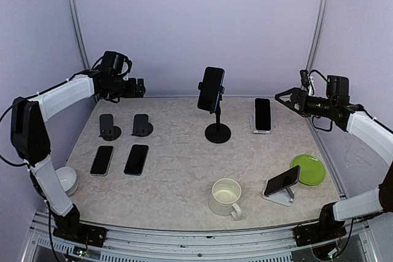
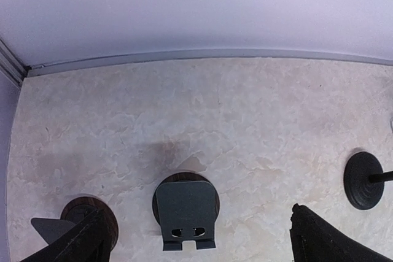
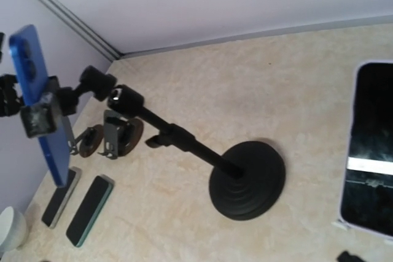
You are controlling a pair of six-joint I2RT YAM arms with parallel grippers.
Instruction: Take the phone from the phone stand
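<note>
The left gripper [image 1: 142, 88] hangs with jaws wide apart above an empty stand [image 2: 186, 210] at the table's [image 1: 178, 179] back left, the right gripper [image 1: 279, 97] is likewise spread at back right, and between them the phone [image 1: 210, 89] sits clamped upright on the pole stand [image 1: 217, 132].

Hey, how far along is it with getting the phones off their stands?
Looks done: two flat phones lie before two empty black stands.
In hand: nothing; the left pincer and right pincer hang open and empty near the back.
Left: the clamped phone on the tall stand, the back-right phone and the near-right phone.
</note>
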